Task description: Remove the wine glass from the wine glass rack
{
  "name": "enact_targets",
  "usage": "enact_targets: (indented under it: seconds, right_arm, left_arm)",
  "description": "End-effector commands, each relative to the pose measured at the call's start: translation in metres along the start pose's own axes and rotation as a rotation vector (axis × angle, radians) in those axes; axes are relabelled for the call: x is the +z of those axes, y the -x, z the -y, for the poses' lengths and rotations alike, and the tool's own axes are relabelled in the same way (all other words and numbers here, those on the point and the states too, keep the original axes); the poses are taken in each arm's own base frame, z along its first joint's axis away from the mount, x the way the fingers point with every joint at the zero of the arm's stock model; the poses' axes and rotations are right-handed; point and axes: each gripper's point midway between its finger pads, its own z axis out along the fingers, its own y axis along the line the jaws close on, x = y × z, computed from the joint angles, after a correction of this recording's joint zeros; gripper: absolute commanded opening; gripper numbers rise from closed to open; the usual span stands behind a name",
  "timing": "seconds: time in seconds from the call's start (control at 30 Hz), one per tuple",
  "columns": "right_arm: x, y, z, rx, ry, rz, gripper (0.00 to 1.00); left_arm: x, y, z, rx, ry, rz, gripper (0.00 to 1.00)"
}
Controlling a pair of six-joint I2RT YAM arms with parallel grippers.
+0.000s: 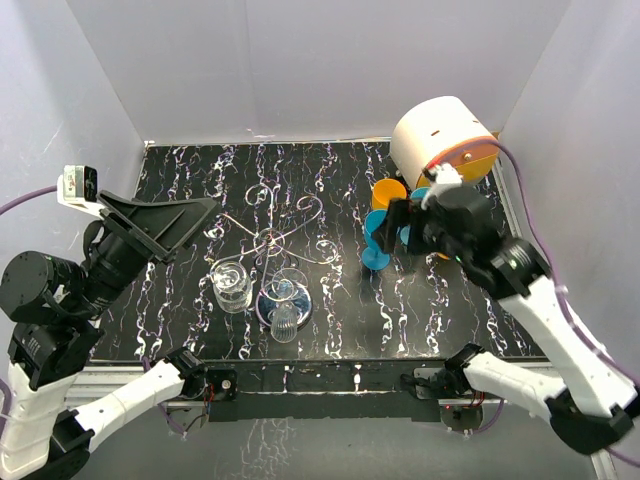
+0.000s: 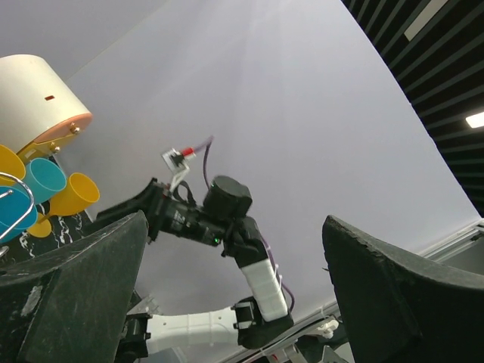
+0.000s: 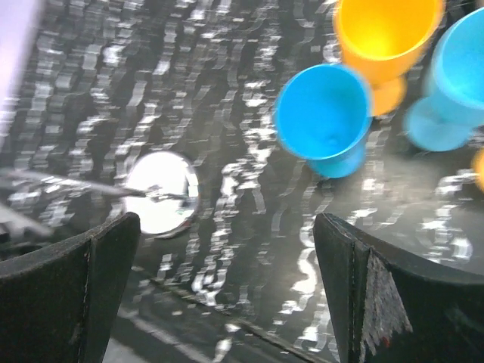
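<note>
The silver wire wine glass rack [image 1: 272,238] stands mid-table, and its round shiny base [image 3: 160,193] shows in the right wrist view. Two clear wine glasses [image 1: 232,285] [image 1: 285,318] sit low at the rack's front; I cannot tell whether they hang or stand. A blue wine glass [image 1: 377,240] [image 3: 324,121] stands on the table right of the rack, with an orange one [image 1: 388,192] [image 3: 386,34] behind it. My right gripper [image 1: 398,228] [image 3: 227,287] hovers well above the blue glass, open and holding nothing. My left gripper [image 1: 165,225] [image 2: 234,302] is raised at the left, open and empty.
A white cylinder with an orange lid [image 1: 440,140] lies at the back right, close behind the coloured glasses. A lighter blue glass [image 3: 454,83] stands right of the orange one. White walls enclose the black marbled table [image 1: 450,310] on three sides.
</note>
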Motion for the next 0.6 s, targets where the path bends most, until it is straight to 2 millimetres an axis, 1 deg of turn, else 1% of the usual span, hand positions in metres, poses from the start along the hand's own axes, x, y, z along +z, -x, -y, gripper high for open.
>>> enact_targets:
  seconds: [0.0, 0.1, 0.2, 0.27, 0.37, 0.43, 0.57]
  right_arm:
    - [-0.030, 0.001, -0.061, 0.281, 0.375, 0.101, 0.98]
    - [-0.057, -0.004, -0.084, 0.430, 0.553, 0.092, 0.98]
    - [-0.075, -0.014, -0.104, 0.507, 0.700, 0.005, 0.97]
    - [-0.080, -0.026, -0.113, 0.545, 0.747, -0.095, 0.96]
    - [-0.080, -0.043, -0.121, 0.586, 0.777, -0.232, 0.92]
    - [-0.082, -0.042, -0.121, 0.609, 0.776, -0.244, 0.90]
    - [-0.088, -0.026, -0.128, 0.659, 0.814, -0.207, 0.84]
  left_arm:
    - [0.001, 0.001, -0.003, 0.017, 0.005, 0.010, 0.99]
    - [0.001, -0.001, -0.006, 0.017, 0.012, 0.002, 0.99]
    - [0.001, -0.003, -0.007, 0.016, 0.013, -0.006, 0.99]
    - [0.002, -0.005, -0.008, 0.012, 0.012, -0.012, 0.99]
    - [0.002, -0.007, -0.007, 0.007, 0.005, -0.020, 0.99]
    - [0.002, -0.007, -0.007, 0.004, 0.001, -0.022, 0.99]
    - [0.002, -0.008, -0.008, 0.000, -0.002, -0.022, 0.99]
